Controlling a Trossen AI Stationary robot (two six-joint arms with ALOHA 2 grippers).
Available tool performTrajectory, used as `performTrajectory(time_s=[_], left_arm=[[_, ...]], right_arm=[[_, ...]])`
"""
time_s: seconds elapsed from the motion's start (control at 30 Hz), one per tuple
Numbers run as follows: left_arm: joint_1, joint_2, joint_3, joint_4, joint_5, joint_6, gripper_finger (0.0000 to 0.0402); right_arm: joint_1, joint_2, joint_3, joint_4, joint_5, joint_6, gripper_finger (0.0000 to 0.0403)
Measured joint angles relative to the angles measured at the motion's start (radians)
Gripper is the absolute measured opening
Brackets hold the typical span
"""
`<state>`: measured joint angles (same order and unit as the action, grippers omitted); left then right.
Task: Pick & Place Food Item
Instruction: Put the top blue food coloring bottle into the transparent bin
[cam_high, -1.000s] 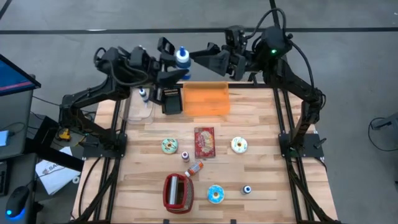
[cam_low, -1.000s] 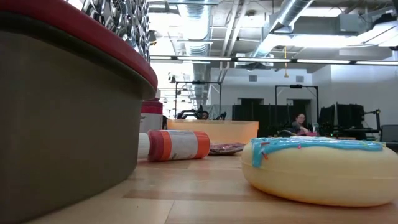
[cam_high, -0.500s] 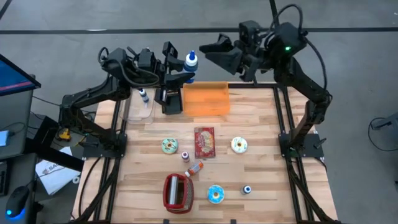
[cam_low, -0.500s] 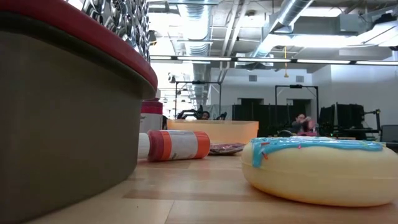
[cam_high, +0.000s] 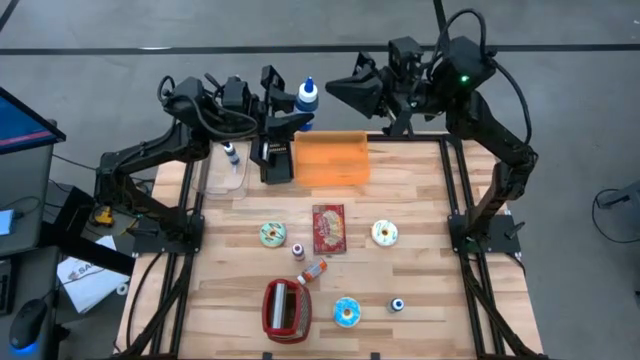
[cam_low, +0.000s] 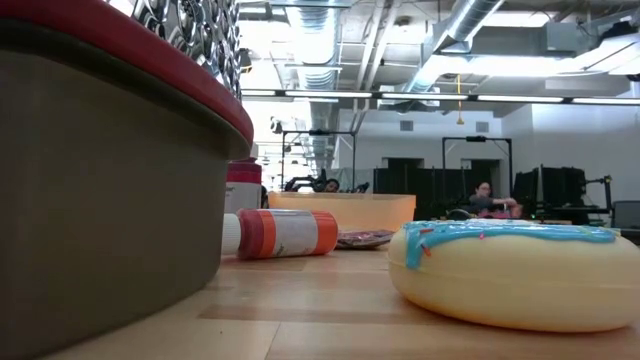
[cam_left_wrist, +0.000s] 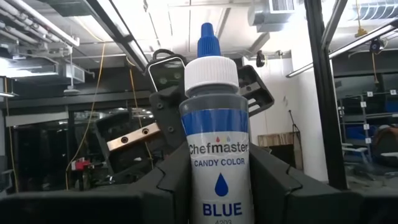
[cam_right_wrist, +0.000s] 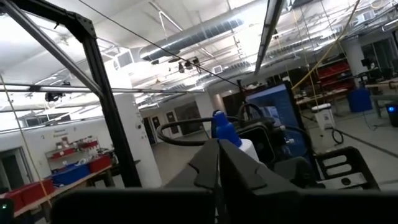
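High view: left hand (cam_high: 288, 108) is gripping the blue candy-color bottle (cam_high: 307, 96) aloft.
Bottle is hanging over the desk's (cam_high: 420, 230) far edge beside the orange bin (cam_high: 330, 160); right hand (cam_high: 345, 88), fingers pressed together and empty, is facing it. Placing is not yet done.

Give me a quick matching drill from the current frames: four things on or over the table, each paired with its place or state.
Things:
1. blue candy color bottle
2. right gripper
3. orange bin
4. blue-frosted donut

Places or states:
A. shut, holding nothing, above the table's far edge
B. near edge of the table, beside the red basket
C. held upright in the left gripper
D. far end of the table, between the arms

Pairs: 1-C, 2-A, 3-D, 4-B
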<state>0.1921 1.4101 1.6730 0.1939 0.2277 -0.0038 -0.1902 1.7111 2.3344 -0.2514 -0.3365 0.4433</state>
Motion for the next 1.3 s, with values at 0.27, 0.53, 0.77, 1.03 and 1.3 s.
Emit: performTrajectory(time_s=[0.27, 0.53, 0.77, 1.03, 1.3], left_arm=[[-0.003, 0.002, 0.0, -0.032, 0.001, -0.01, 0.0113], [-0.015, 0.029, -0.001, -0.025, 0.004, -0.035, 0.0113], [-0.021, 0.045, 0.0, 0.006, 0.009, -0.049, 0.0113], [-0.024, 0.047, 0.0, 0.018, 0.008, -0.061, 0.0113], [-0.027, 0.05, -0.002, 0.048, 0.007, -0.089, 0.0113]], right_arm=[[0.0, 0.002, 0.0, -0.003, -0.001, 0.004, 0.0002], [0.006, 0.003, 0.0, -0.003, -0.002, 0.001, 0.0], [0.012, 0.008, 0.001, 0.002, 0.001, 0.002, 0.0], [0.012, 0.028, 0.003, 0.021, 0.001, 0.018, 0.0], [0.013, 0.041, 0.003, 0.04, 0.0, 0.028, 0.0]])
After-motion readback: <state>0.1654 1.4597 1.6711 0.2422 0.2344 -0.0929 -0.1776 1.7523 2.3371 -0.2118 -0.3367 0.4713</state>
